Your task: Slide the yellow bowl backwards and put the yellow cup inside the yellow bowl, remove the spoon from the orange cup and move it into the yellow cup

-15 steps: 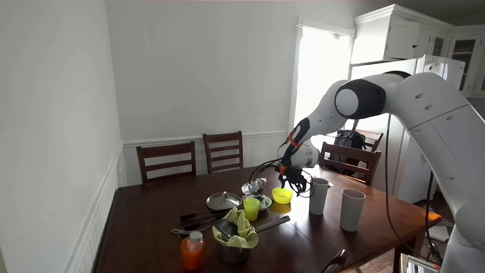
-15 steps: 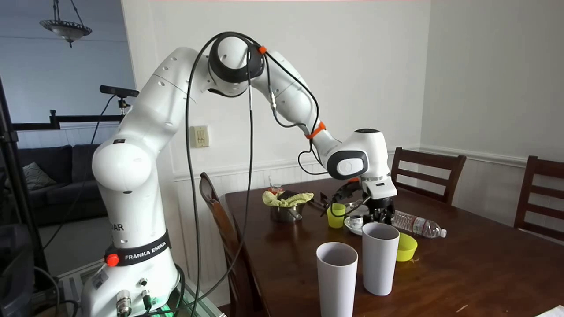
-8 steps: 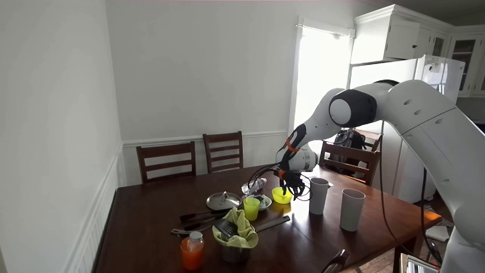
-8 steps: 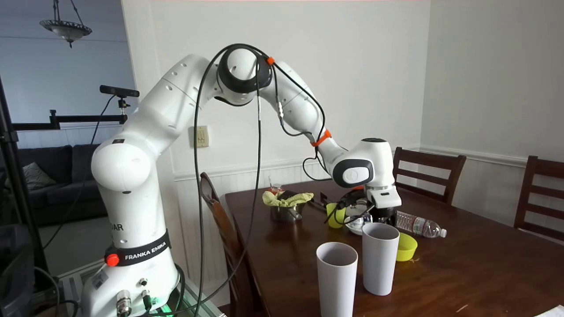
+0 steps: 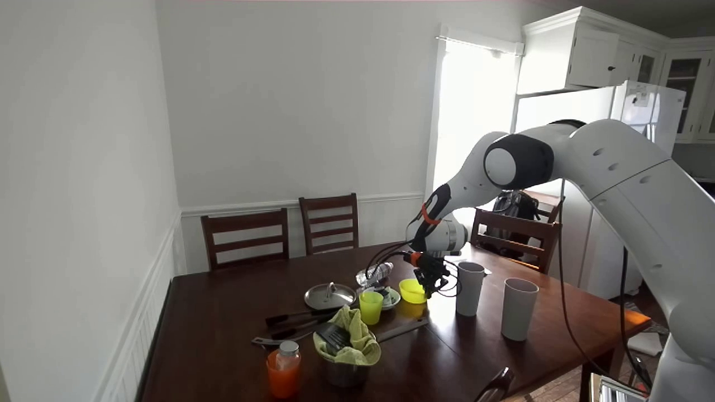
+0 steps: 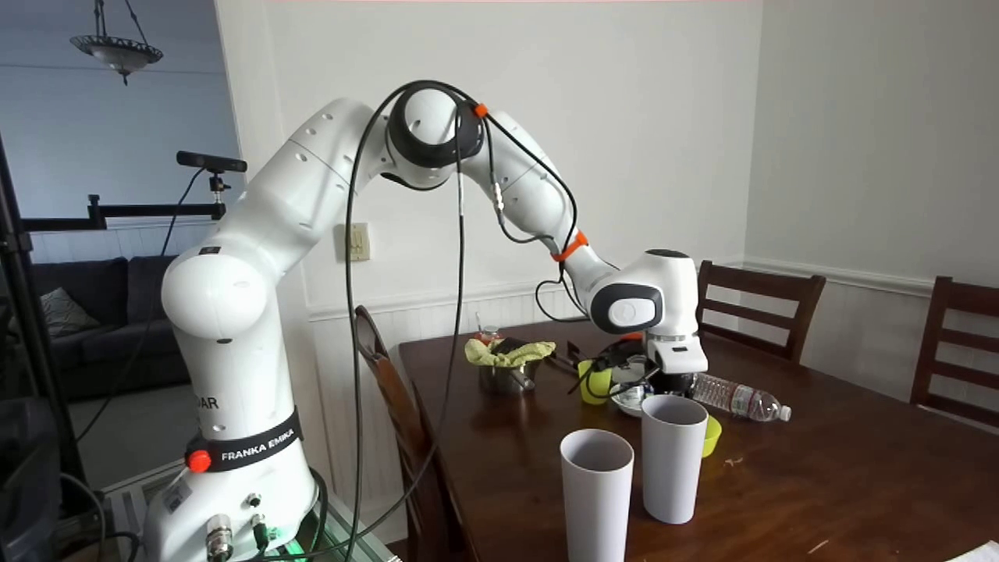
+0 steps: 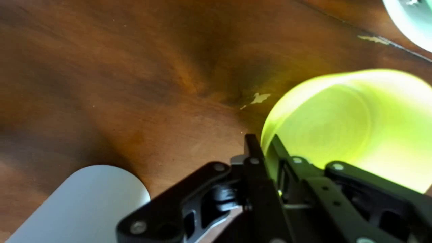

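Round yellow plastic bowl (image 7: pixel 351 125) pinched at its rim by black hand (image 7: pixel 264 141)

The bowl's wall is gripped between two fingers, one inside and one outside, on the side facing a tall grey tumbler (image 5: pixel 470 288). The bowl is borne by a dark wooden table (image 5: pixel 223 312). In an exterior view, a tapered yellow-green plastic cup (image 5: pixel 371 308) is seen upright to the bowl's left, with a round white dish (image 5: pixel 397 299) set between them. Well apart from the bowl, an orange plastic cup (image 5: pixel 283 382) is placed.
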Controlling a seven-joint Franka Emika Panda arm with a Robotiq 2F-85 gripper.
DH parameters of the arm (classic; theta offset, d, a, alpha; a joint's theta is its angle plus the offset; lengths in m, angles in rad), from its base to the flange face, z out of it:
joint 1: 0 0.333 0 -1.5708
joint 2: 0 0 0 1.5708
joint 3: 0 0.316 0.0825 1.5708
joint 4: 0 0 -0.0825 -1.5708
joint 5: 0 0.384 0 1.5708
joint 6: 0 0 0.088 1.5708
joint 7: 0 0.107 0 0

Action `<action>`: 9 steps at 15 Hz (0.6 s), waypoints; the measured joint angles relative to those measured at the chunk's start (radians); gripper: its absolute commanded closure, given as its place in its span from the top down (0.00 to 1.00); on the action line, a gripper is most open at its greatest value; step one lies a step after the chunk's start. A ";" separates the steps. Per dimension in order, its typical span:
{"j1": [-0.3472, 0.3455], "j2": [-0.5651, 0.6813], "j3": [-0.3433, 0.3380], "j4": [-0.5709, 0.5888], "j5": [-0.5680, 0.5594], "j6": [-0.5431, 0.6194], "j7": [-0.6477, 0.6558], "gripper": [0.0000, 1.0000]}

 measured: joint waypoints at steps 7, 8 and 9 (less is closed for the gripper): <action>0.004 -0.076 -0.001 -0.086 -0.025 -0.043 -0.139 0.01; 0.008 -0.091 -0.001 -0.109 -0.039 -0.044 -0.177 0.01; 0.014 -0.106 -0.001 -0.134 -0.053 -0.044 -0.216 0.01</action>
